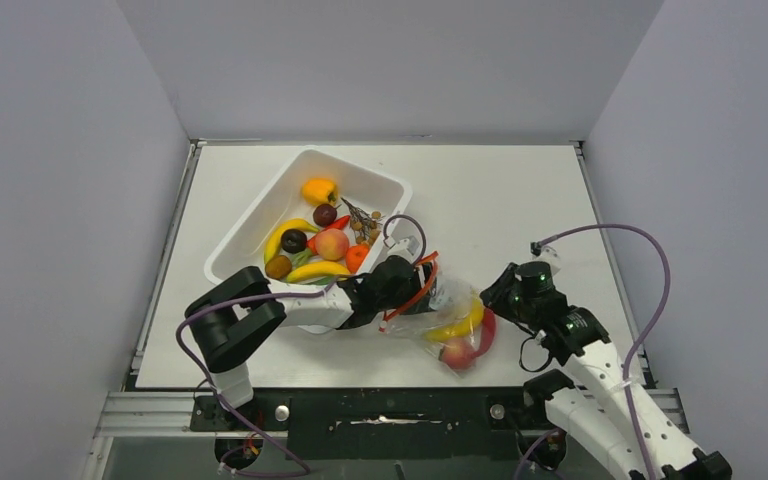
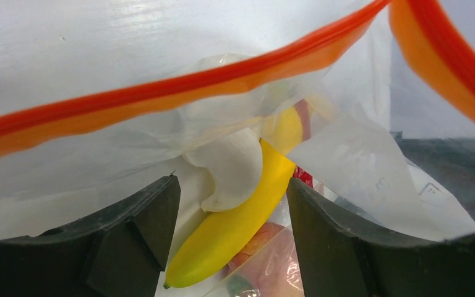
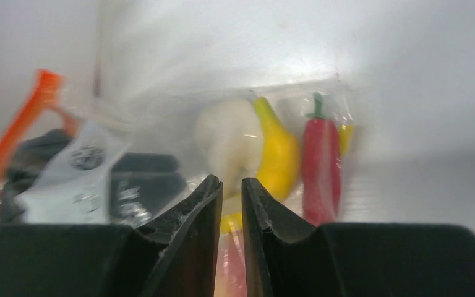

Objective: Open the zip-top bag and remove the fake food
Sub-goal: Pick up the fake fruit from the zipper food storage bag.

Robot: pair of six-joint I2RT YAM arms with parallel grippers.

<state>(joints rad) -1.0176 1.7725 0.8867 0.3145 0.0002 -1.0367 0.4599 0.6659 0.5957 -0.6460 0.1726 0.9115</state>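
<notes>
Here, the crinkly clear zip-top bag [image 1: 445, 300] lies on the white surface [image 1: 520, 200] between both arms, its red-orange strip arched open. The left pincer [image 2: 232, 185] stands spread at the mouth, framing a glossy curved banana [image 2: 241, 226]. The right pincer [image 3: 232, 182] shows only a narrow slit; whether it pinches the film cannot be told.

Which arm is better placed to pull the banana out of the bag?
Left. The left gripper is open in the mouth of the zip-top bag, fingers flanking the banana. The right gripper is outside the far end, plastic in between.
</notes>
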